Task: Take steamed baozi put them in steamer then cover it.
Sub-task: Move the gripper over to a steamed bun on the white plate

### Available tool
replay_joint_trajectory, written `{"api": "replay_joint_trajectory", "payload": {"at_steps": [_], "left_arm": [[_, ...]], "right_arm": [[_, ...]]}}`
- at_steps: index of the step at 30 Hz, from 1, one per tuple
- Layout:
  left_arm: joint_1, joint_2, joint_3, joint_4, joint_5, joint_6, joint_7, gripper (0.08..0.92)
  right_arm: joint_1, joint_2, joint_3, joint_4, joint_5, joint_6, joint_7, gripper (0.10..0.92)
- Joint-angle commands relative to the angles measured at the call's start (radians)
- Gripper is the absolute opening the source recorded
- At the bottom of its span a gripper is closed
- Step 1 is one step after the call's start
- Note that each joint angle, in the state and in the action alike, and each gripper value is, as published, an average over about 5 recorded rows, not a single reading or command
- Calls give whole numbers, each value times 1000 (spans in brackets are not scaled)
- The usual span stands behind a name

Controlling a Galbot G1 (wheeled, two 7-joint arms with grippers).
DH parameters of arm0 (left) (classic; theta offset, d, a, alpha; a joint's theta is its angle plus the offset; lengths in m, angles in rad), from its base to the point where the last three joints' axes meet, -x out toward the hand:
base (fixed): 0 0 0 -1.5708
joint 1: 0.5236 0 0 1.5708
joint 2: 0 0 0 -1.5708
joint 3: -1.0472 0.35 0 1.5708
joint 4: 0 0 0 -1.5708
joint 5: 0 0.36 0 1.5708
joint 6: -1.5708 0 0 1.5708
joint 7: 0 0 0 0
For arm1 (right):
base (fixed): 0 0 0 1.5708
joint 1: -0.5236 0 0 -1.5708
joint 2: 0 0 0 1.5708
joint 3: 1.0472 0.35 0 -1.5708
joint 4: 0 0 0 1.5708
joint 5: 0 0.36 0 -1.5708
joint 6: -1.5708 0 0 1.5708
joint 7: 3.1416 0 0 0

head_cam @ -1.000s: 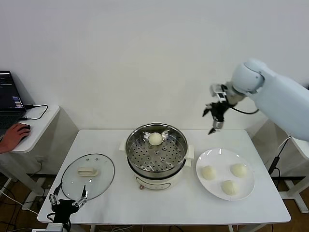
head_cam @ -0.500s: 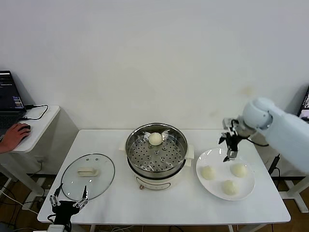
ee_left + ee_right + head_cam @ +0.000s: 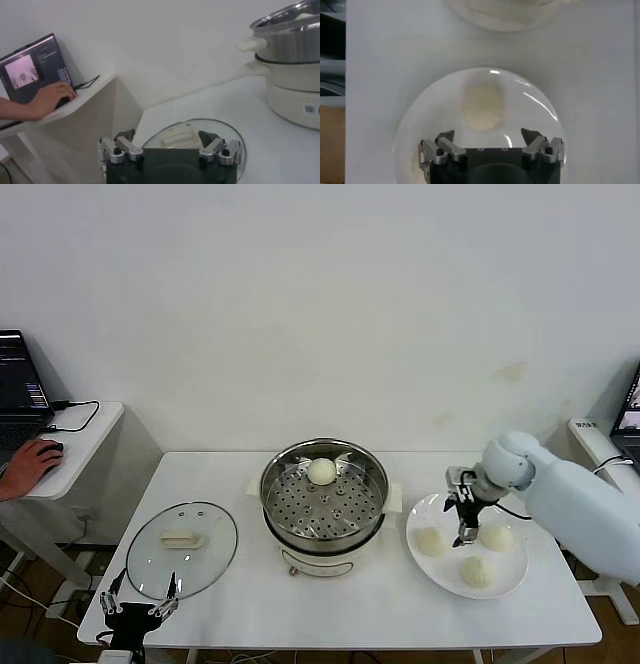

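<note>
The right gripper (image 3: 465,524) hangs over the white plate (image 3: 512,576) at the right end of the table (image 3: 330,604), fingers pointing down and spread wide, nothing between them. On the plate sit three steamed baozi: one toward the steamer side (image 3: 431,541), one at the far right (image 3: 494,535), one nearest the front edge (image 3: 476,571). The gripper's tips stand between the first two, just above the plate; whether they touch anything cannot be told from the head view. The right wrist view looks straight down on the plate (image 3: 420,115) with one bun (image 3: 481,106) lying ahead of the open fingers (image 3: 445,145), clear of them.

In the middle of the table stands the steamer (image 3: 324,502), uncovered, shiny rim up, perforated tray showing. A fourth baozi (image 3: 321,471) sits on that tray, toward the far rim.

The glass lid (image 3: 182,548) with its white handle lies flat near the table's front-left corner, well apart from the steamer. The left gripper (image 3: 139,604) is parked above that front-left corner, just beside the lid's near rim, fingers spread wide and empty; the left wrist view shows the lid (image 3: 192,137) lying right ahead of them.

Off the table's left end, a person's hand (image 3: 28,464) rests on a side desk by a laptop (image 3: 18,389).
</note>
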Motion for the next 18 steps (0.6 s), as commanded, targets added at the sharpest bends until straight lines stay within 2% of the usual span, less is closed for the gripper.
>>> {"api": "replay_joint_trajectory", "payload": {"at_steps": [1, 18], "left_arm": [[-1, 0, 0, 9, 1, 0, -1, 823], [-13, 7, -8, 31, 0, 2, -2, 823]], "right_arm": [[-63, 71, 36, -51, -67, 27, 32, 823], [-79, 99, 40, -96, -110, 53, 66, 823]]}}
